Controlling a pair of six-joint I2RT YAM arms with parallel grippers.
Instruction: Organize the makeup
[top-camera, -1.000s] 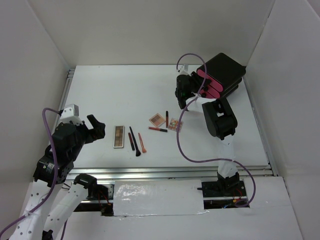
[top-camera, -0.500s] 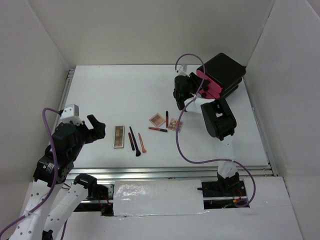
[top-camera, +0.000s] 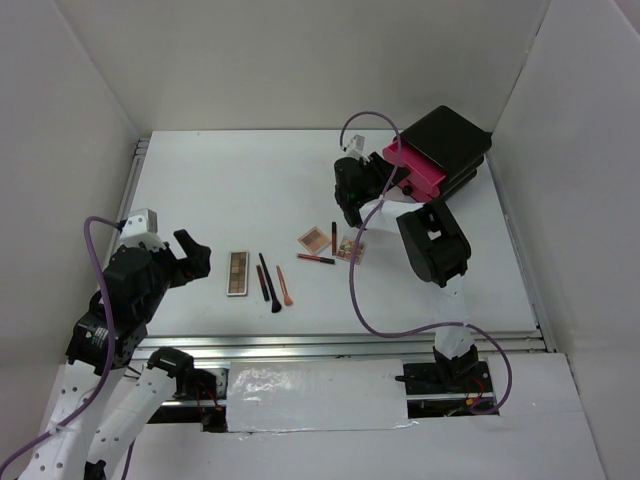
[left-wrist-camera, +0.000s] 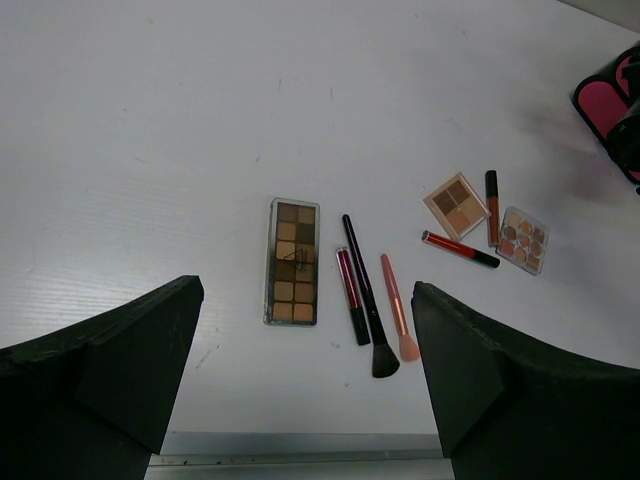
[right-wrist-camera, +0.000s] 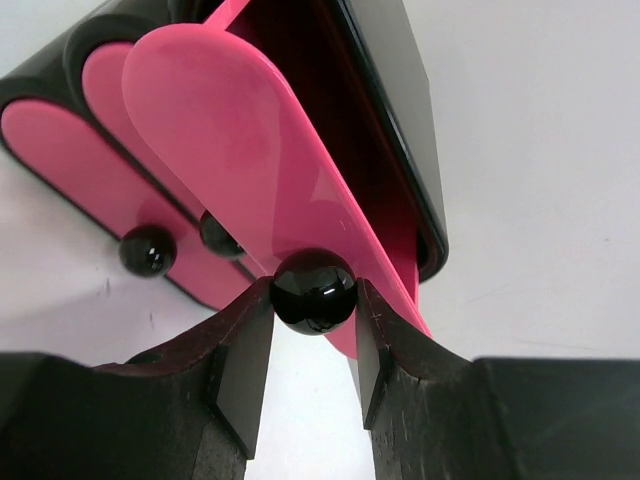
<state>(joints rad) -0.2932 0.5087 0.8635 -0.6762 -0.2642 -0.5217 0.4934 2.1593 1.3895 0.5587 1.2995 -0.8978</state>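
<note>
right tool (right-wrist-camera: 313, 305): clamped on the round black knob (right-wrist-camera: 313, 288) of the top pink drawer (right-wrist-camera: 240, 160), one finger on each side of it
drawer: pokes out past the two other pink fronts on the black box (top-camera: 452, 138)
box: far right side of the table (top-camera: 230, 180), sitting at an angle
left tool (top-camera: 190, 258): jaws wide apart with nothing in them, hanging over the near left of the table, well apart from all the makeup
palette (left-wrist-camera: 292, 262): the long brown one, flat on the table to the front left of the middle
brushes (left-wrist-camera: 365, 300): two thin ones just right of the palette and roughly parallel to it, namely black with a fluffy head, and orange, with a dark red tube beside them
square palettes (left-wrist-camera: 456, 205): two of them, further right toward the box
tubes (left-wrist-camera: 460, 249): a red one lies just in front of the squares and a darker one between them
</note>
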